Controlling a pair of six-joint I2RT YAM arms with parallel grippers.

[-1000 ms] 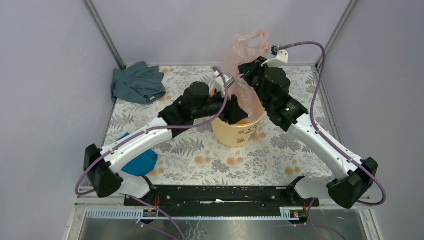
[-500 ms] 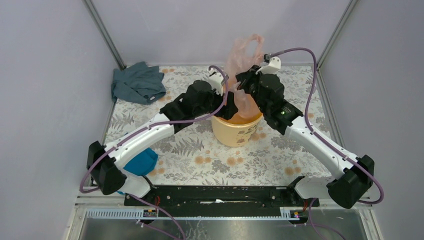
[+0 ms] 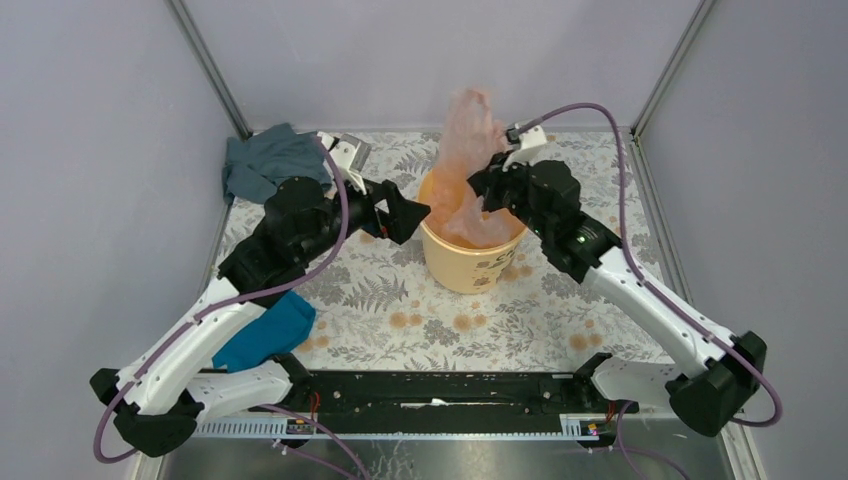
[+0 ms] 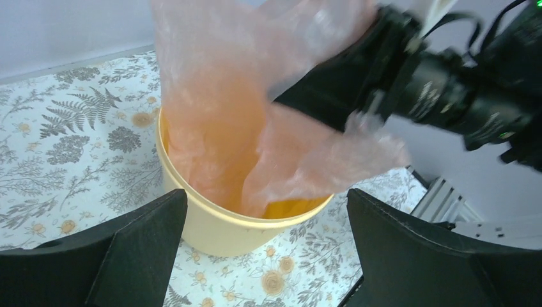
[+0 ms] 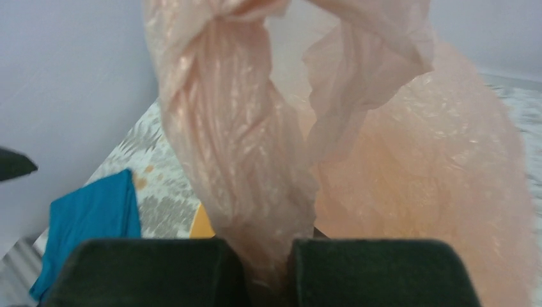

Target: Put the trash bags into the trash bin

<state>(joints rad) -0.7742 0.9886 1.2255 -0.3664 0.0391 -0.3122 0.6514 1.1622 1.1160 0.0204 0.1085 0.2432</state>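
Left claw (image 3: 408, 214) is backing off to frame left, released and empty; right claw (image 3: 487, 188) is clenching trash bag (image 3: 468, 160), standing upright, lower end dipping into trash bin (image 3: 470, 265) directly beneath.

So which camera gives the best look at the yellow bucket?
The left wrist view: the yellow bucket sits close and central, rim and mouth clear, the pink bag hanging into it. The top view shows it smaller, down to its base, print visible. The right wrist view catches only a yellow sliver beneath the bag.

One bag (image 3: 468, 140), one bucket (image 3: 470, 268), one grey cloth (image 3: 265, 160), one teal cloth (image 3: 265, 335).
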